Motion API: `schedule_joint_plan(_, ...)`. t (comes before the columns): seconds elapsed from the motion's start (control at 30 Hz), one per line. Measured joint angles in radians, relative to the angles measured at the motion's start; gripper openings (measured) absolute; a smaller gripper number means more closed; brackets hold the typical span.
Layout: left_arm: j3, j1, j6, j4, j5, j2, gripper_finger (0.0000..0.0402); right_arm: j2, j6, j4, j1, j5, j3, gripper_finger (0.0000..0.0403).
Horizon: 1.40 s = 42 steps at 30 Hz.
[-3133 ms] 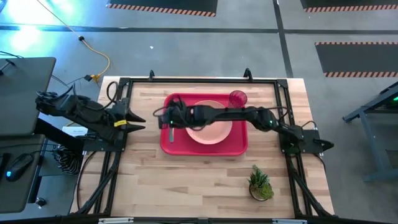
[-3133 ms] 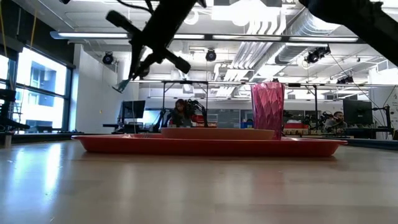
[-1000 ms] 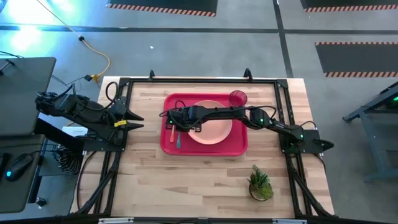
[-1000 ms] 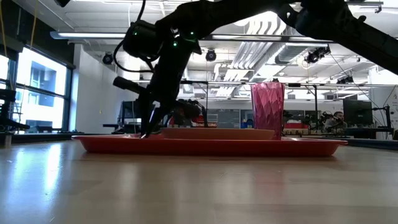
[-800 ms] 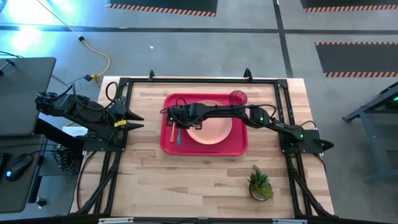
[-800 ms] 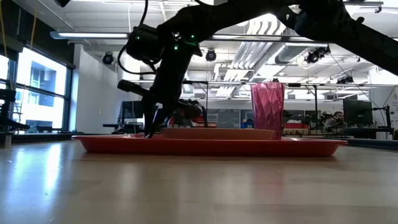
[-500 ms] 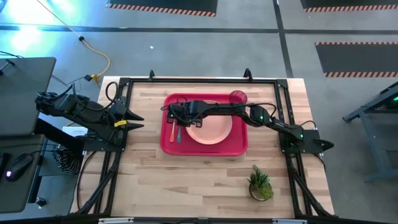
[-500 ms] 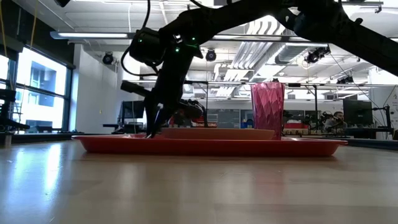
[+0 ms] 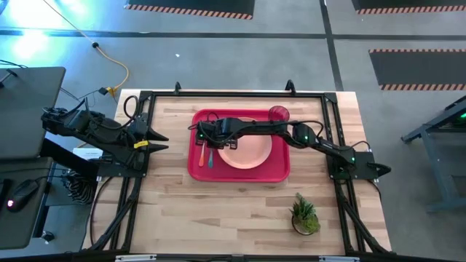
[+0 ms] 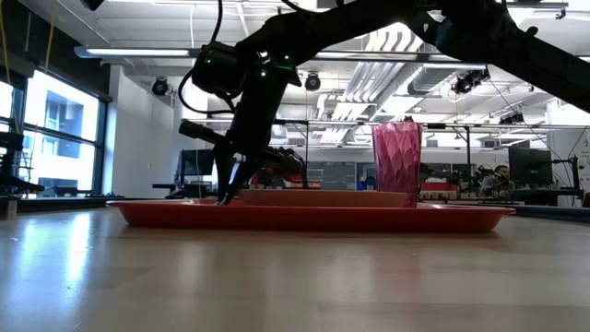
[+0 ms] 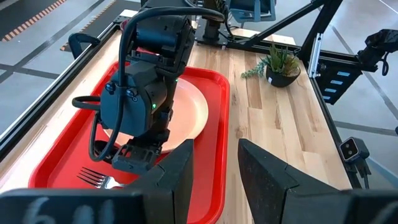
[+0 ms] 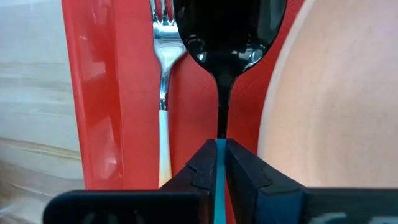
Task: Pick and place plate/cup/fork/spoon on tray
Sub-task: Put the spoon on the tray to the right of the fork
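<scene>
Spoon placement on tray

Right gripper point(image 12: 220, 163) clamps the spoon point(image 12: 227, 37) handle, lowering it between fork point(image 12: 163, 74) and plate point(image 12: 348, 93); left gripper's point(image 11: 214, 168) fingers parted, off-tray point(image 9: 240, 172).

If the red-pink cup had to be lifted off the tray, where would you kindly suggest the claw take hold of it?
Probably around the cup mid-wall, coming level from the right arm's side. It stands upright at the tray far corner, taller than wide, so opposing fingers can span its sides. The right claw, by the plate, is shut on the spoon and must let go first.
</scene>
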Motion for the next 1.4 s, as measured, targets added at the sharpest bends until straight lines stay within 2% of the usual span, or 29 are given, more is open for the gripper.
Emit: schedule_joint_plan(1.4, 0.0, 0.0, -0.001, 0.0, 0.001, 0.0, 0.0115, 0.0, 0.0, 0.01, 0.0, 0.01, 0.0, 0.0022)
